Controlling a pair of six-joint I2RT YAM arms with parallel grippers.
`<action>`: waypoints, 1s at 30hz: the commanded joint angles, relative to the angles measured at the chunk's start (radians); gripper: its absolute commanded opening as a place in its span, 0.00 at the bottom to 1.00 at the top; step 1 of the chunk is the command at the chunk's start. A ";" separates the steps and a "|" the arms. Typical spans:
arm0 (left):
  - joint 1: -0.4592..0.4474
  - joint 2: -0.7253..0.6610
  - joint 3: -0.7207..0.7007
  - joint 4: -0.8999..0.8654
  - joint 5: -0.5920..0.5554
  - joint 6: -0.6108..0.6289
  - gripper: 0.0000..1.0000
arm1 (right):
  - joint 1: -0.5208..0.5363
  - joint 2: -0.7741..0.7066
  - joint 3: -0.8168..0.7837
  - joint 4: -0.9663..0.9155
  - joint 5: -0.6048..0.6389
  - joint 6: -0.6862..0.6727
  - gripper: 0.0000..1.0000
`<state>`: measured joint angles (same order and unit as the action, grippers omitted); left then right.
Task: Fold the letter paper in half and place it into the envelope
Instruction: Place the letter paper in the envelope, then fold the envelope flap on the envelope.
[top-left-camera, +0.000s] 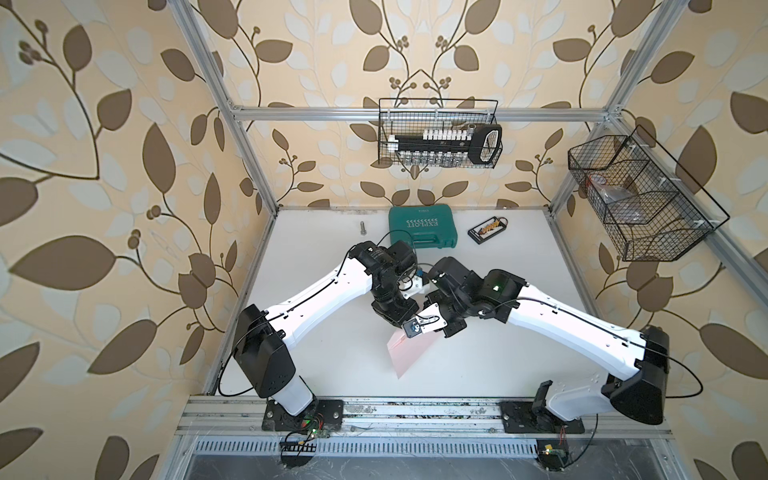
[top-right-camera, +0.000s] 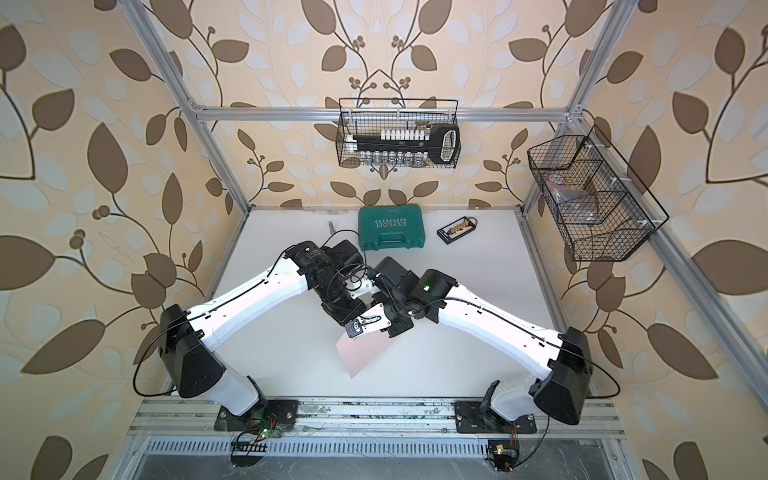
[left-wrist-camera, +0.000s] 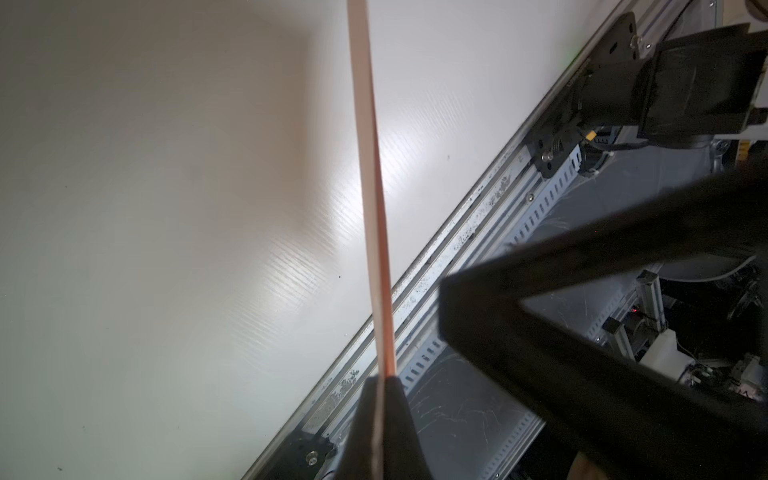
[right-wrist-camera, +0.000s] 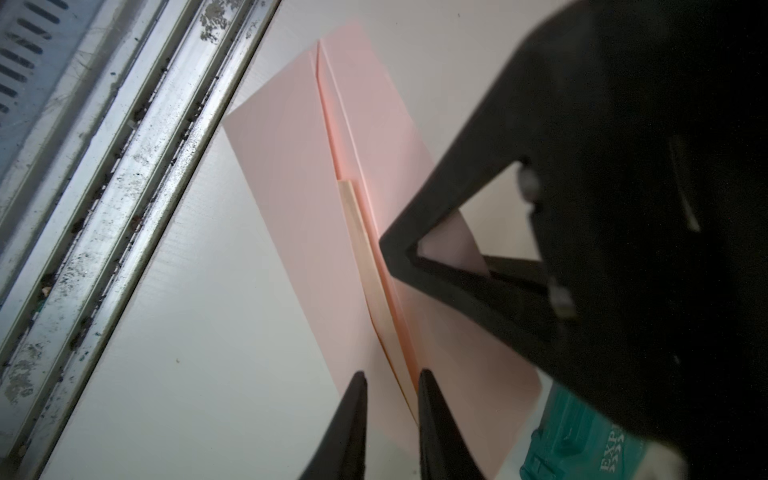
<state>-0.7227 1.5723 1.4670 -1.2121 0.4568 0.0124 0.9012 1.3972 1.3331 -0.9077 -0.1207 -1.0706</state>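
Sliding a folded letter into an envelope held up near the tabletop's (top-left-camera: 332, 374) front edge.
The left gripper (left-wrist-camera: 380, 386) is clenched on the pink envelope (right-wrist-camera: 291, 216), apparently to keep its mouth open. The cream letter paper (right-wrist-camera: 365, 257) sits mostly inside, and the right gripper (right-wrist-camera: 392, 374) jaws stand apart around its edge, gripping nothing.

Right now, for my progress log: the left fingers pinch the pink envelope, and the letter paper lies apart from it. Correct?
Not quite. The left fingers do pinch the envelope, but the letter paper is not apart from it: the right wrist view shows it sitting partway inside the envelope's opening.
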 joint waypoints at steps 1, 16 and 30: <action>0.044 -0.066 -0.028 0.075 -0.032 -0.034 0.00 | -0.044 -0.075 -0.031 0.005 -0.016 0.076 0.24; 0.297 -0.188 -0.414 0.552 0.162 -0.340 0.00 | -0.255 -0.165 -0.147 0.200 0.039 0.953 0.00; 0.300 -0.168 -0.551 0.564 -0.075 -0.385 0.00 | -0.219 0.255 -0.161 0.283 -0.180 1.541 0.00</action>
<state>-0.4191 1.4189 0.9268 -0.6395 0.4549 -0.3706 0.6636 1.6104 1.1721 -0.6514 -0.2527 0.3183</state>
